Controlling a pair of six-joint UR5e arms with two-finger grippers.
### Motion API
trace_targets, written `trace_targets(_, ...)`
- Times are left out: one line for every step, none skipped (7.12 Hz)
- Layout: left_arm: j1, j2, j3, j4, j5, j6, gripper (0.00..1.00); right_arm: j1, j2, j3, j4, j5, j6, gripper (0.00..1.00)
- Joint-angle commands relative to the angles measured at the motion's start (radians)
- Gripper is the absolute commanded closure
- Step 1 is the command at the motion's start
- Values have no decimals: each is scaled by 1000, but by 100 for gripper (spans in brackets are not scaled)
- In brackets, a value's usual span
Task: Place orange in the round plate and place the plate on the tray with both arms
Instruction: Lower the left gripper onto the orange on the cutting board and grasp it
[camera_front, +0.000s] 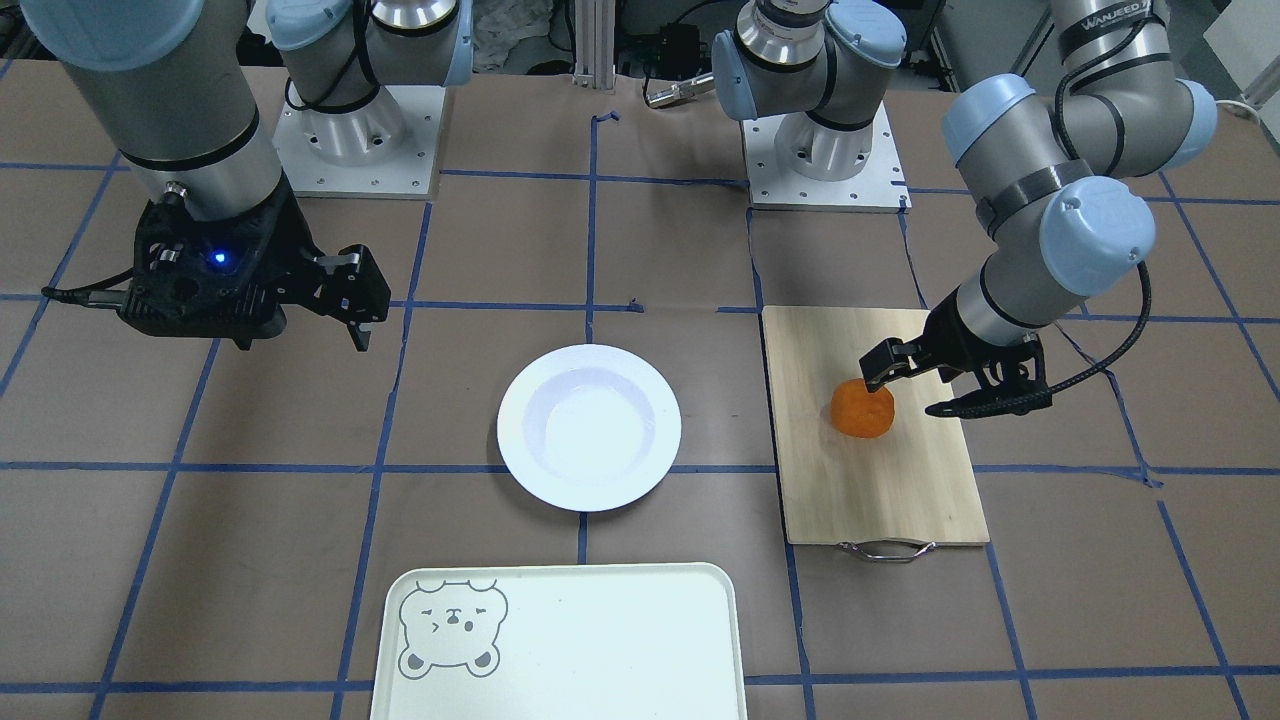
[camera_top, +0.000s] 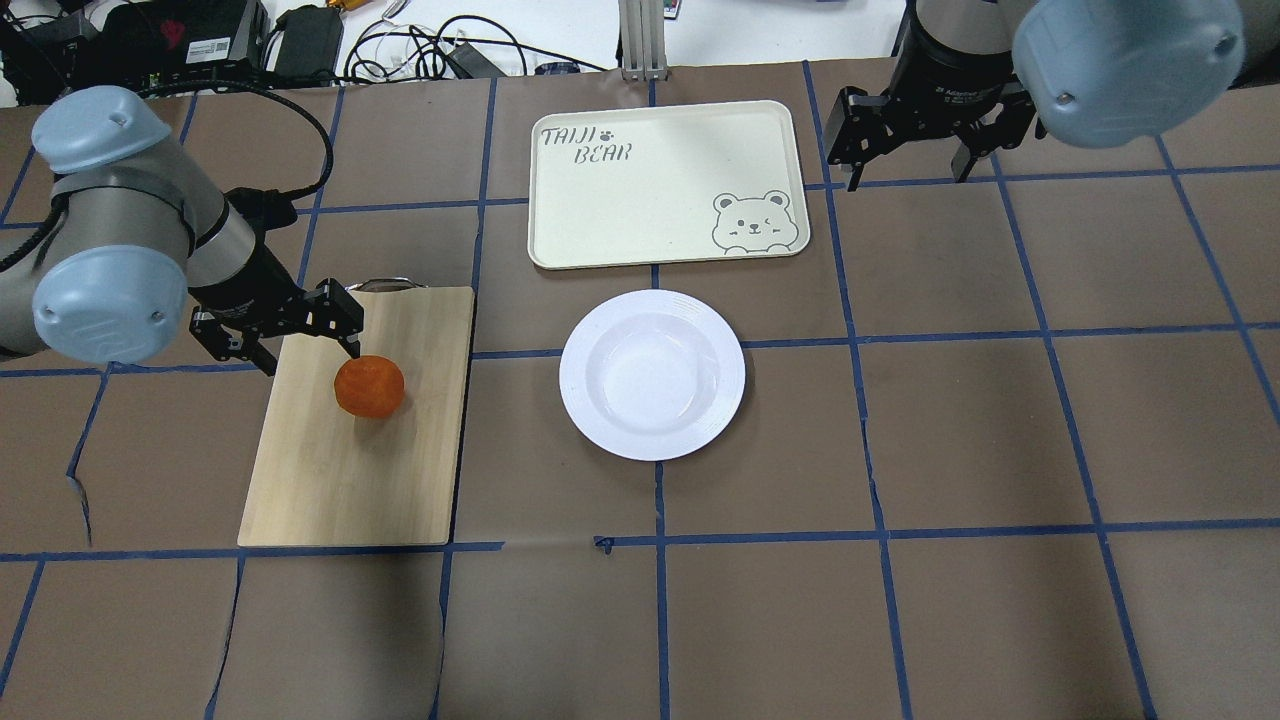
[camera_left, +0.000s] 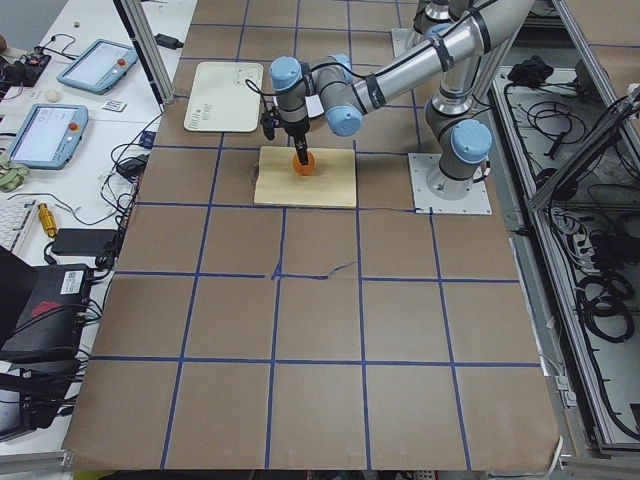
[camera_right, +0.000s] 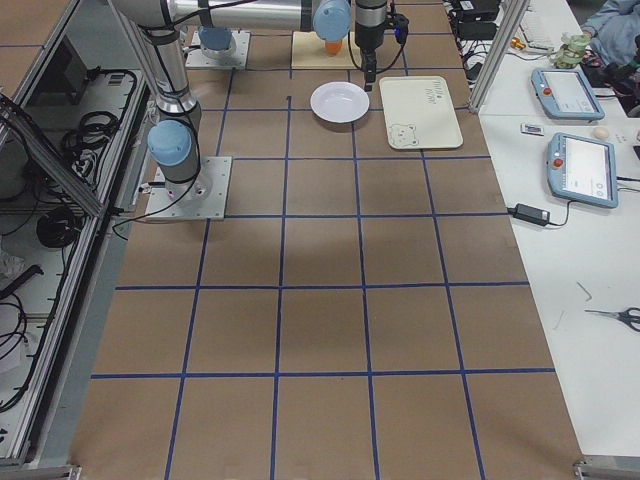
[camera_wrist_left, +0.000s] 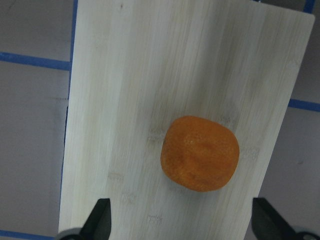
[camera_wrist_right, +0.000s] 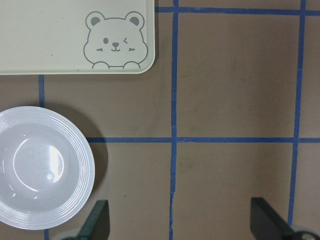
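Left gripper (camera_top: 311, 358): jaws released, poised over the orange (camera_top: 369, 386), which lies on the board (camera_top: 330, 480) at left. Right gripper (camera_top: 908, 180): jaws released, right of tray (camera_top: 640, 180). Plate (camera_top: 600, 400): centre, near side of tray.

"TAIJI BEAR" in grey letters, printed on the tray (camera_top: 660, 190)

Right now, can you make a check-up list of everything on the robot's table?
Surface: brown table marked in blue squares.
Job's things: orange on the cutting board; round plate and tray empty.
Clutter: nothing seen beyond the cutting board.
Grippers: left gripper open at the orange, not gripping it; right gripper open, above the table.
Cables: black cable looping by the left arm; loose cables past the table edge.
Surroundings: tablets on a side bench.
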Motion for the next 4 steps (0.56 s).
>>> trace_targets(-5, -54, -12, 55, -4, 66, 0, 0, 0, 0, 0, -1, -1, 0)
trace_targets(-15, -71, -12, 58, -7, 69, 0, 0, 0, 0, 0, 1, -1, 0)
trace_targets(-23, -89, -12, 67, -61, 72, 0, 0, 0, 0, 0, -1, -1, 0)
trace_targets(-25, -106, -12, 67, -68, 75, 0, 0, 0, 0, 0, -1, -1, 0)
